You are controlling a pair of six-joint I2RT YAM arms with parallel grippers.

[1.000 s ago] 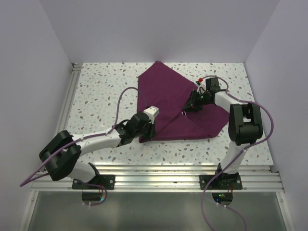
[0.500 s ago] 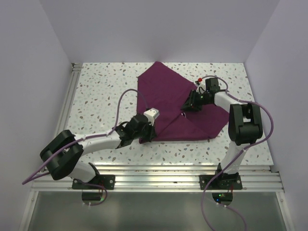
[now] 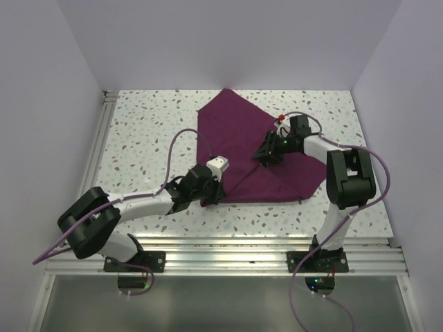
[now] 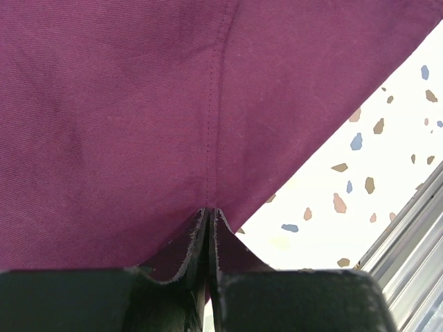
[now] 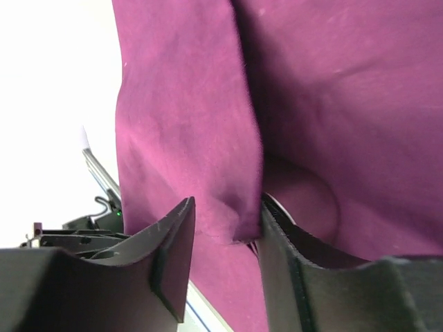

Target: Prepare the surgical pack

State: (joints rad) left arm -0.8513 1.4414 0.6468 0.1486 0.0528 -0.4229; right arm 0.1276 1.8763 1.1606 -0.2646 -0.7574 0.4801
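The surgical pack [image 3: 235,131] is a plum-purple cloth lying partly folded on the speckled table, with a diagonal crease running toward its near edge. My left gripper [image 3: 213,194] is at the cloth's near-left edge. In the left wrist view its jaws [image 4: 209,213] are shut on the stitched hem of the cloth [image 4: 138,104]. My right gripper [image 3: 265,155] sits over a folded-in corner near the cloth's middle. In the right wrist view it [image 5: 227,221] stands open around that corner of cloth [image 5: 208,138], which rests against one finger [image 5: 291,270] and is clear of the other.
An aluminium rail [image 3: 242,249] runs along the table's near edge and shows in the left wrist view [image 4: 408,235]. Another rail [image 3: 104,138] lines the left side. Pale walls close in the back and both sides. Bare speckled tabletop [image 3: 152,124] lies left of the cloth.
The right gripper has opened off the cloth corner and shifted a little left toward the cloth's middle. The left gripper has closed on the near-left hem.
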